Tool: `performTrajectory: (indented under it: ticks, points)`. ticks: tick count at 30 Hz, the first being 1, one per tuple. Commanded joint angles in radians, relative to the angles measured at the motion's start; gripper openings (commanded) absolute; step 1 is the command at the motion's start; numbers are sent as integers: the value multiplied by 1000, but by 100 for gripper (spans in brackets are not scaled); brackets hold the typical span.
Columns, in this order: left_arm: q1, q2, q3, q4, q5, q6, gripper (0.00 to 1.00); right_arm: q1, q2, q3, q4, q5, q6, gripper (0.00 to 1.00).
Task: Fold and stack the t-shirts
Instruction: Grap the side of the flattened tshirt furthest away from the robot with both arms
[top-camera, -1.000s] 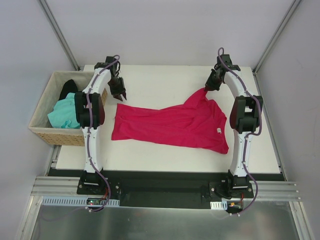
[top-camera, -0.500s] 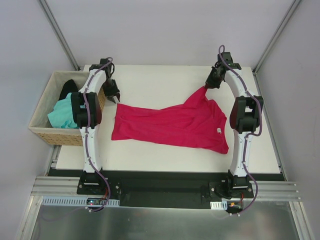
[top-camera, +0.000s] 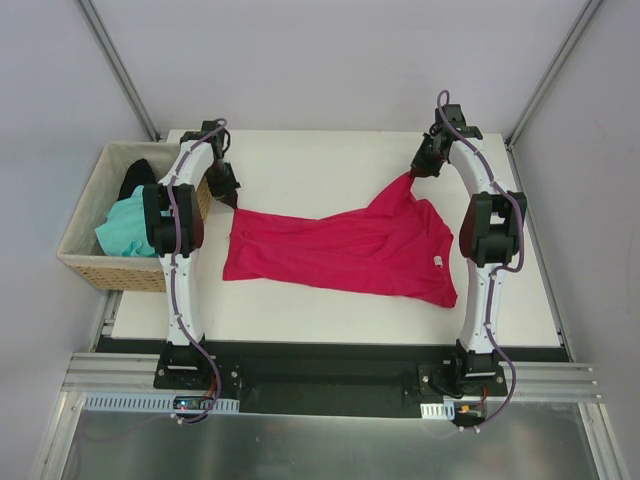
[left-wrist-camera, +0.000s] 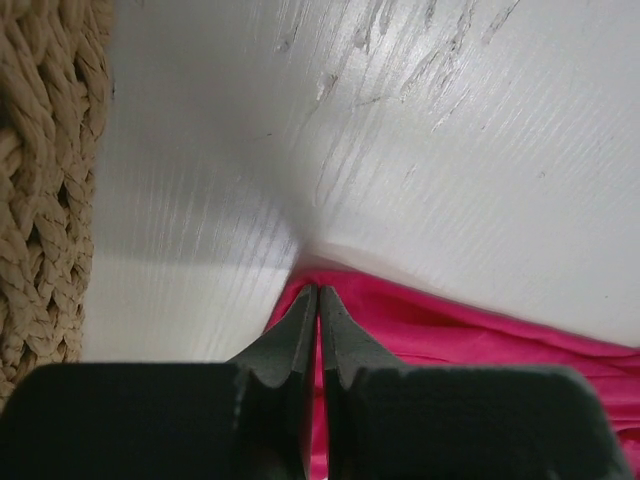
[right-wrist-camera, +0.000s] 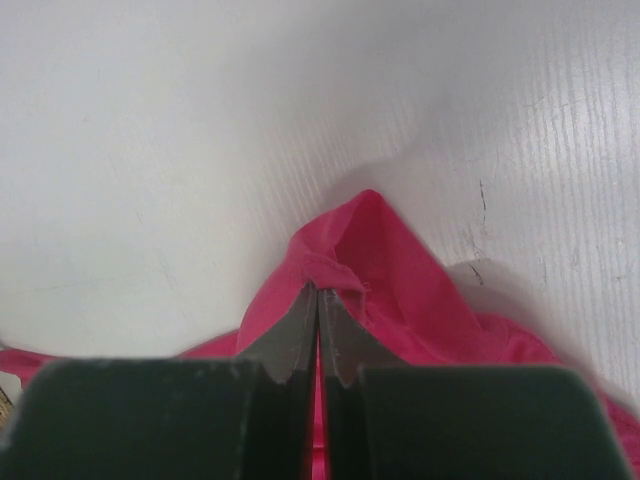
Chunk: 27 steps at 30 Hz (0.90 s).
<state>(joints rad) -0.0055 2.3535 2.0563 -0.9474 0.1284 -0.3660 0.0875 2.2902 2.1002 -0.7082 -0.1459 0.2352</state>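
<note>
If you lift now, the left fingers (left-wrist-camera: 285, 340), shut on only the tip of the far-left corner of the red t-shirt (top-camera: 340, 250) beside the basket (top-camera: 85, 265), could slip off. Your right fingers (right-wrist-camera: 290, 340) are clamped on a raised peak of cloth near the far right edge of the tabletop (top-camera: 300, 165); the shirt sprawls across the middle.

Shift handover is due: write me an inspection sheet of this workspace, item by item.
Surface: white table, lightly scuffed.
Job's things: crimson t-shirt spread on the table; mint-green t-shirt and black t-shirt in the basket.
Clutter: wicker basket at the table's left edge.
Grippers: left gripper shut on the crimson t-shirt's far left corner; right gripper shut on its raised far right corner.
Cables: purple cables run along both arms.
Surroundings: grey walls, metal frame post.
</note>
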Motion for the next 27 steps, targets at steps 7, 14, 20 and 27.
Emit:
performTrajectory:
  ticks: [7,14,20,27]
  points:
    - [-1,-31,34,-17,36,-14,0,3,-32,37,-7,5,0,1]
    - [-1,-102,54,-11,57,-19,0,3,-98,-2,3,23,-19,1]
    - [-1,-160,31,-10,63,-14,0,14,-187,-107,38,34,-23,1]
    - [-1,-226,-41,1,57,-7,0,24,-276,-203,67,39,-28,1]
